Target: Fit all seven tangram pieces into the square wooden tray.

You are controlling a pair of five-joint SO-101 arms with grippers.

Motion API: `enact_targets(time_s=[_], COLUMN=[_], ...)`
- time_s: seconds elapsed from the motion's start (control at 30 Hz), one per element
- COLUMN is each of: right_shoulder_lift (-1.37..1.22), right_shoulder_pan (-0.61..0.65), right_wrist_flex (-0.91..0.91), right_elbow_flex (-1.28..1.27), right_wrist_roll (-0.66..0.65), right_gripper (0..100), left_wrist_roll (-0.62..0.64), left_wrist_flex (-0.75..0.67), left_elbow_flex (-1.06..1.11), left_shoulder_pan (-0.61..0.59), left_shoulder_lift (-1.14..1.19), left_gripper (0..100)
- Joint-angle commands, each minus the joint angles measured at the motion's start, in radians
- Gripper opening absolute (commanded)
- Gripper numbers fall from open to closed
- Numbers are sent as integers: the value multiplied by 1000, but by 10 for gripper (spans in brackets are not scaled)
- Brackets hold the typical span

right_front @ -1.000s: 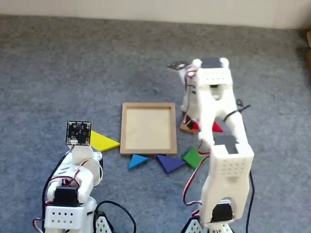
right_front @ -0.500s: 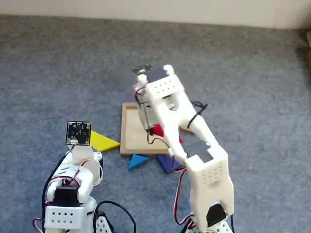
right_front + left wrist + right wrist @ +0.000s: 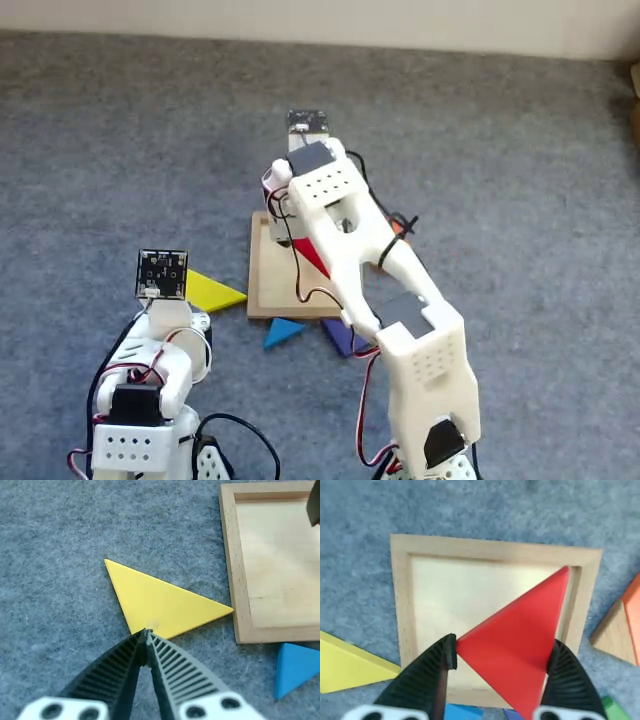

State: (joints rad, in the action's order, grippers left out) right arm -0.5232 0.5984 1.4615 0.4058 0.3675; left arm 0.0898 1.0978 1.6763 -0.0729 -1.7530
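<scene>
The right gripper (image 3: 502, 652) is pinching the red triangle (image 3: 520, 635), with the square wooden tray (image 3: 400, 595) lying beneath its jaws. The left gripper (image 3: 146, 635) is pressing its jaws together, the yellow triangle (image 3: 155, 602) lying at their tips.

Grey carpet (image 3: 120, 130), pale wall (image 3: 300, 20) behind.

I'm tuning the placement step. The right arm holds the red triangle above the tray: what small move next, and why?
Probably turn it to square with the walls before lowering: the right gripper holds the red triangle skewed over the tray, one corner overlapping the rim.
</scene>
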Motion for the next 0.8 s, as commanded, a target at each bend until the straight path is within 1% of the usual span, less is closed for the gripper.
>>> enact_targets(time_s=[0.0,0.13,0.2,0.43,0.67,0.77], right_shoulder_lift=[10,-1,-2,-5,1,-2], right_shoulder_pan=[-21,-58,-61,-61,-58,-56], right_wrist_flex=[-50,-53,-50,-35,-31,19], right_elbow_flex=[-10,-12,-10,-36,-42,-36], right_wrist_roll=[8,3,-29,-48,-51,-58], right_gripper=[153,156,158,280,284,284], left_wrist_roll=[-8,-8,-8,-8,-8,-8], left_wrist_flex=[8,8,8,8,8,8], left_elbow_flex=[22,22,22,22,22,22], left_shoulder_pan=[8,8,8,8,8,8], left_shoulder_lift=[-24,-24,-24,-24,-24,-24], left_gripper=[10,10,10,10,10,10])
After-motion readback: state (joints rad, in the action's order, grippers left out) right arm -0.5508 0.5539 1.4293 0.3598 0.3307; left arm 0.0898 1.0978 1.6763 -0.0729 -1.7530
